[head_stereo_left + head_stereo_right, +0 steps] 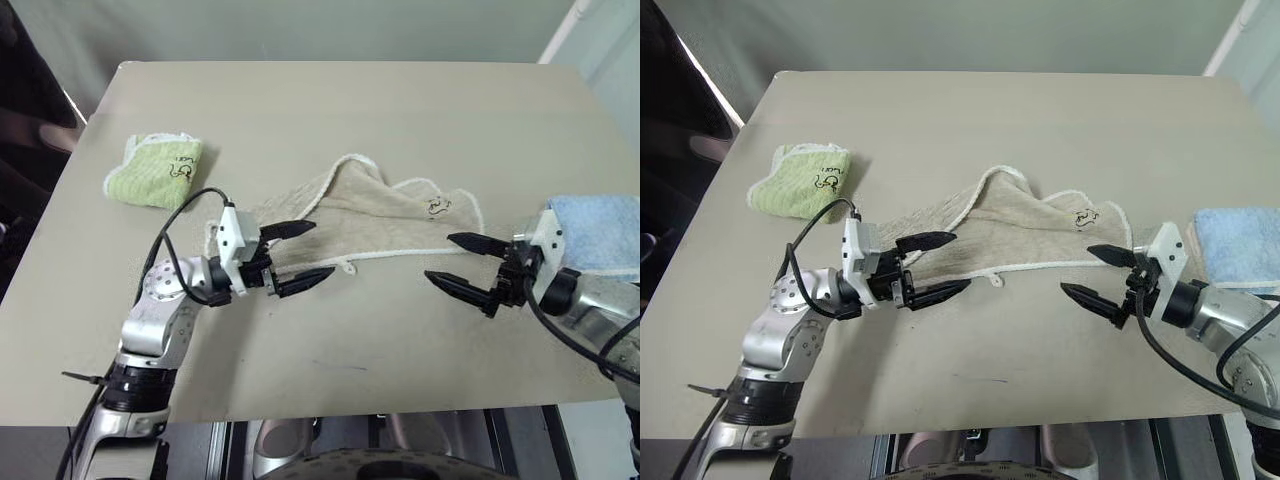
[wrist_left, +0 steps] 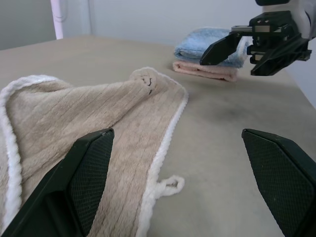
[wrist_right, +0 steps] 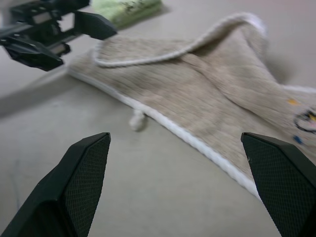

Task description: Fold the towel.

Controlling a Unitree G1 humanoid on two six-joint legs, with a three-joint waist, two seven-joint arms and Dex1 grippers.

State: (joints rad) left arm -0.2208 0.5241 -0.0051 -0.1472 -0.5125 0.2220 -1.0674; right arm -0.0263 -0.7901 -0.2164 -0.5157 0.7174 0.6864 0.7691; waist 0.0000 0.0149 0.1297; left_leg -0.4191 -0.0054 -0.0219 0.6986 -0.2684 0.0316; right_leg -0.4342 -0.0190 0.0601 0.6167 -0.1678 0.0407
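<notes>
Both claws stand wide open and empty: the left claw (image 1: pixel 290 256) at centre-left of the frame over the towel's near-left end, the right claw (image 1: pixel 462 262) at centre-right by its other end. The towel (image 1: pixel 370 222) lies rumpled mid-table (image 1: pixel 330 100) (partly doubled over itself). It looks soft, light and limp, likely to sag when lifted; the white-stitched corners seem the best holds.
</notes>
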